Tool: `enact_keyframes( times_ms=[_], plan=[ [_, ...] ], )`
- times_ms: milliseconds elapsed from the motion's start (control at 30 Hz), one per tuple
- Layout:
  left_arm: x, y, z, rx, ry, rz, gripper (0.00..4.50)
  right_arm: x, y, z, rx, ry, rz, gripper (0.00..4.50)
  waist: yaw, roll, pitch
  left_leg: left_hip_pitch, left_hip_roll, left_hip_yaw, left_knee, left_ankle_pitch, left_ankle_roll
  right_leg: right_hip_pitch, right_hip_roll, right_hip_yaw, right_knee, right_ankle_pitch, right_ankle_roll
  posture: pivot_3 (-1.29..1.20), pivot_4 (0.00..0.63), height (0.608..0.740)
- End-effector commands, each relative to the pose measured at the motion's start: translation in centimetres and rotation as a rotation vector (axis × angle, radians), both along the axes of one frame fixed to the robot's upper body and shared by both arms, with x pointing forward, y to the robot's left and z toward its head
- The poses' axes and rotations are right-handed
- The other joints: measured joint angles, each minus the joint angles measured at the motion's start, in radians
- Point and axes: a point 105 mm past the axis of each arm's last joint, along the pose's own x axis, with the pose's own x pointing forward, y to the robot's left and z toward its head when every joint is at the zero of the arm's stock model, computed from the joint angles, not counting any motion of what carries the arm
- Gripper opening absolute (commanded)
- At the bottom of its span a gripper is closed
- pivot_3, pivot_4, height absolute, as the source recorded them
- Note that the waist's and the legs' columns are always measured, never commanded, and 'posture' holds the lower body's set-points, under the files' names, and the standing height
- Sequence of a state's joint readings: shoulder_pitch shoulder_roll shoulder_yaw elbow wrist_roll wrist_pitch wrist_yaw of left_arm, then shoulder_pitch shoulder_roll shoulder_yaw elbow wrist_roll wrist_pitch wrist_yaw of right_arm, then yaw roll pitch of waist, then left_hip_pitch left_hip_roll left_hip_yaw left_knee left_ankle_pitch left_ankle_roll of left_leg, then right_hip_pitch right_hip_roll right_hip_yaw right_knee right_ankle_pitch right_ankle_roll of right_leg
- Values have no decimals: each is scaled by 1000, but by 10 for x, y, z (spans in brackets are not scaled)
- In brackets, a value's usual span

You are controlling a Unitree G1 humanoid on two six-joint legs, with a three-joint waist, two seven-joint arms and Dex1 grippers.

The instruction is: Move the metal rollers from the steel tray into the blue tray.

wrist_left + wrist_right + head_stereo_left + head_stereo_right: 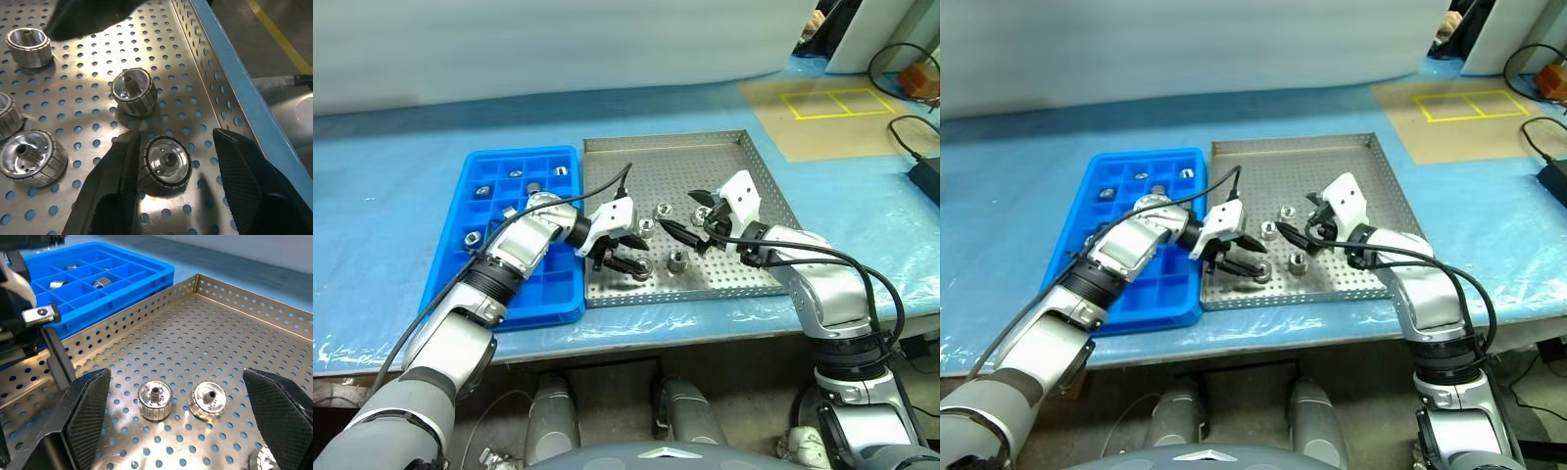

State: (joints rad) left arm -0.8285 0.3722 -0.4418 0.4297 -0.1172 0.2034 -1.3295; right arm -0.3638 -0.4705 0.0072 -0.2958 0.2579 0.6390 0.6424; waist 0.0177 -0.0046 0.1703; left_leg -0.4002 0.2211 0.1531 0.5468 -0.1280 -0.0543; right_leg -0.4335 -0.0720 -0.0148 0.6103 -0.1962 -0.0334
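The left gripper (628,257) hangs low over the near edge of the steel tray (744,147), its two black fingers (110,191) partly spread with one roller (165,161) standing on its end between them. One finger is close against that roller's side and the other stands clear of it, so the roller sits loose on the dotted floor, not pinched. Just past those fingertips stands a second roller (134,91), and off to one side a third roller (32,157). Farther out from the fingertips a fourth roller (29,46) stands near a dark shadow.

The right gripper (697,223) hovers over the middle of the steel tray with its fingers (85,406) spread wide and nothing between them. Ahead of its fingertips two rollers (155,400) sit side by side on the tray floor, apart from both fingers.

Beyond the left gripper, just beside the steel tray's wall, lies the blue tray (475,162). Several of its far compartments already hold one small metal piece (482,191) each, and the compartments nearest the arm look bare.
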Motion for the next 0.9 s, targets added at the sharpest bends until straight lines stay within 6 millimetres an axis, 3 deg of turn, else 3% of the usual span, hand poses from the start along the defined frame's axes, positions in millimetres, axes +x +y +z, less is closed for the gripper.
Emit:
enact_keyframes(
  times_ms=[33,367,667,733,900],
  plan=[
    [5,-6,3,19,-45,-33,2469,-8,-6,14,9,-54,-28,4500,-2,0,0,0,0,0,0,0,0,1,0,0,-1,0,0,-404,150,740],
    [13,-15,-10,46,-60,-27,2469,-16,-7,12,7,-50,-60,4500,-7,0,0,2,0,3,2,-3,5,3,0,3,-3,1,1,-450,150,740],
    [10,-7,-29,106,-49,-32,2469,-13,-7,10,-7,-49,-65,4500,-9,0,0,5,0,4,3,-4,6,6,0,4,-3,1,1,-442,150,740],
    [14,-8,-28,98,-83,-6,1949,-12,-6,9,-11,-49,-63,4500,-9,0,0,8,0,4,3,-4,6,8,0,4,-4,1,1,-435,150,740],
    [10,-6,-28,89,-46,-26,1906,-11,-4,9,-13,-50,-58,4500,-8,0,0,11,0,6,2,-4,6,10,0,5,-4,0,1,-425,150,740]
  ],
)
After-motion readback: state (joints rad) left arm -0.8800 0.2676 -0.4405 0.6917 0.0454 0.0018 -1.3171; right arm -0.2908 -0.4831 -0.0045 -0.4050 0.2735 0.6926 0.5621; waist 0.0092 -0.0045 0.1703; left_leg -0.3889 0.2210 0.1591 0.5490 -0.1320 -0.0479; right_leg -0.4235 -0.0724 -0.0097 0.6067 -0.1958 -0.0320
